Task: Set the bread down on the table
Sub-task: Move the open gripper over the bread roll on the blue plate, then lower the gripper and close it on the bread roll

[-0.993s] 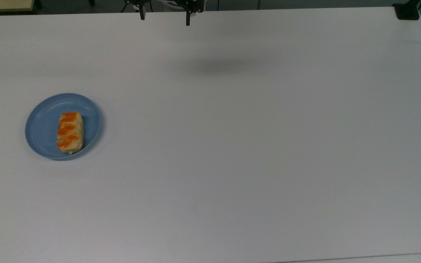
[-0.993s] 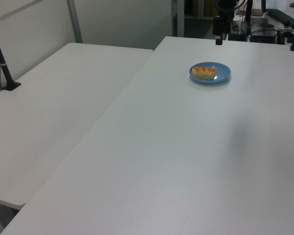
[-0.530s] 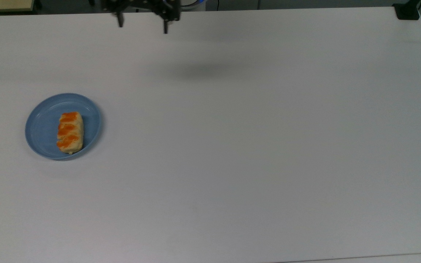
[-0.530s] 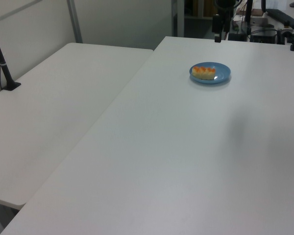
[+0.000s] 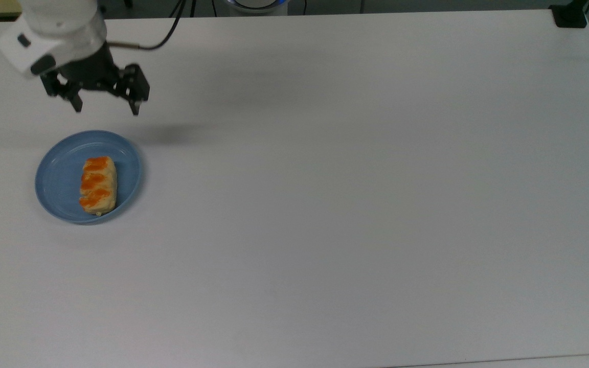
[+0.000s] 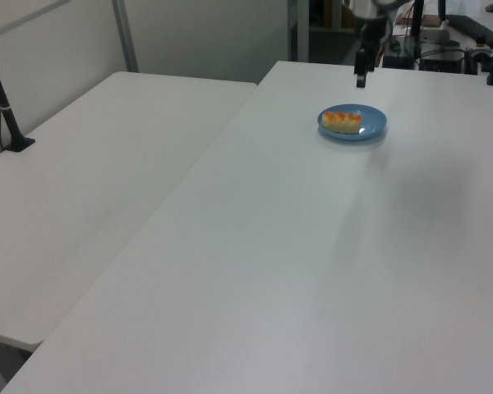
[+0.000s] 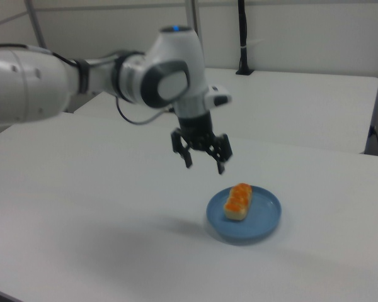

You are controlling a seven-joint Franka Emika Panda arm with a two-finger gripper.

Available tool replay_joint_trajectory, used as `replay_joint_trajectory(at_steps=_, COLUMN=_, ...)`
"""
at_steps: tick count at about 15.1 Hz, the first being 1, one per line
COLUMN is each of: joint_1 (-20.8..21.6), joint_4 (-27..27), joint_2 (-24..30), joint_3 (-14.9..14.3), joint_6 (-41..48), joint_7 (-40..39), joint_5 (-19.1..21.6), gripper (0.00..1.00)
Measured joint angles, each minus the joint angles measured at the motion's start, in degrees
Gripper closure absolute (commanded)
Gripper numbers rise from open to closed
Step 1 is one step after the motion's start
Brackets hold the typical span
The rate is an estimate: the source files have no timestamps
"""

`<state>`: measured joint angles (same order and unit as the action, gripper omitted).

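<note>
The bread (image 5: 98, 185) was seen lying on the blue plate (image 5: 59, 179), long axis up-and-down in the top view, just below the empty, spread-fingered gripper (image 5: 106, 109), which was held above the table (image 5: 356, 204).

White table (image 5: 356, 204), smooth, matte. A round blue plate (image 5: 59, 176) sits directly on it, near the top view's left edge. A black clamp base (image 5: 570, 15) rests at the top view's upper right corner.
</note>
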<state>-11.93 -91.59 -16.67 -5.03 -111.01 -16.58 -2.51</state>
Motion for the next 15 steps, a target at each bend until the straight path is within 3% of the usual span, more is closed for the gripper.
replay_joint_trajectory(at_steps=6, joint_1=-2.6, joint_4=-0.1, joint_2=-10.6, joint_3=0.0, joint_6=-12.9, joint_7=-0.1, joint_5=0.0, gripper=0.0)
replay_joint_trajectory(at_steps=14, joint_1=-4.6, joint_4=0.0, joint_2=-14.3, joint_3=0.5, joint_6=-18.9, joint_7=-1.5, joint_5=0.0, gripper=0.0)
replay_joint_trajectory(at_steps=15, joint_1=-4.6, joint_4=0.0, joint_2=-14.7, joint_3=0.6, joint_6=-19.2, joint_7=-1.5, joint_5=0.0, gripper=0.05)
